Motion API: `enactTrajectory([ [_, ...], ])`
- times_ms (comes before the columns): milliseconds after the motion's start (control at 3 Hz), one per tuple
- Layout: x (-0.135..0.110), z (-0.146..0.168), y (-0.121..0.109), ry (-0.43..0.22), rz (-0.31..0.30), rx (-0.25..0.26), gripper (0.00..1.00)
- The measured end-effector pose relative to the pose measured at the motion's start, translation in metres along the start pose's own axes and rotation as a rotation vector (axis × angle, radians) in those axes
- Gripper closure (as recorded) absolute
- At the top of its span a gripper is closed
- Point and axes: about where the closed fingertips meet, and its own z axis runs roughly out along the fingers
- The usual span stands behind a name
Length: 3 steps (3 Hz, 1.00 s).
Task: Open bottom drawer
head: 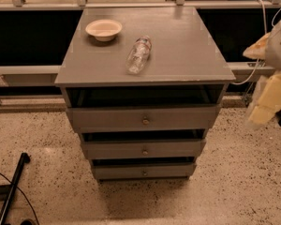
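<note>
A pale bowl (104, 29) sits at the back left on top of the grey cabinet (187, 55) and looks empty, though the view is soft. Just right of it a clear plastic bottle (138, 55) lies on its side. Its label is too blurred to read. Below are 3 drawer fronts, and the insides are too dark to see. The bottom drawer (168, 171), the narrowest, sits lowest, near the floor, with its knob (144, 173) mid-front. The gripper (266, 108) hangs at the right edge, well apart from the cabinet. It is spread wide open.

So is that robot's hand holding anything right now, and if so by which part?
Nothing seems held. The hand hangs at the right edge, apart from the cabinet; the bottom drawer is untouched, and the bottle and bowl lie on top.
</note>
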Motion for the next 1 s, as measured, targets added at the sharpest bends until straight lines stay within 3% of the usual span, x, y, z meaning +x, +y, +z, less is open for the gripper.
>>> enactTrajectory([
  [333,0.0,0.063,0.03,-0.155,-0.006,-0.084,0.0],
  [667,0.006,0.116,0.049,-0.36,0.03,-0.102,0.0],
  [1000,0.003,0.115,0.049,-0.459,0.014,-0.061,0.0],
])
